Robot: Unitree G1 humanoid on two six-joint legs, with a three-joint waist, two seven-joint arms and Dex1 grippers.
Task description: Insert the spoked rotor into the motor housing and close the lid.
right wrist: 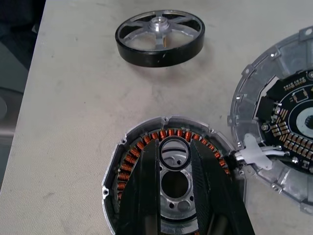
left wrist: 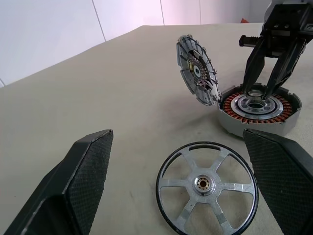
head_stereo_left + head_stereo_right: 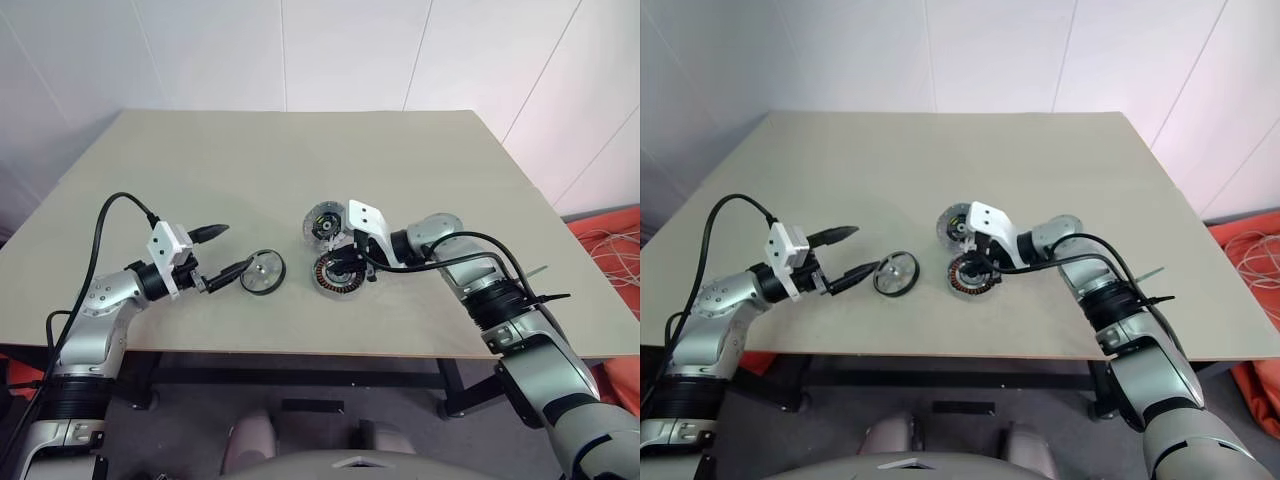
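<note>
The spoked rotor (image 3: pixel 264 272) lies flat on the table, silver spokes up, just past my left gripper (image 3: pixel 236 248), which is open and level with its fingers (image 2: pixel 83 186) on either side of it, not touching. The motor housing (image 1: pixel 128 167) sits beside the rotor, with copper windings around a silver hub. My right gripper (image 1: pixel 173 145) reaches at a slant over that hub, shut on a small black ring (image 1: pixel 174 139) at its tips. The lid (image 2: pixel 198 71) stands tilted on edge against the housing's far side, joined to it by white wires.
The tan table (image 3: pixel 300 160) carries the parts near its front edge (image 3: pixel 300 352). A black cable loops from each forearm. Orange material and white cords lie on the floor to the right (image 3: pixel 610 250).
</note>
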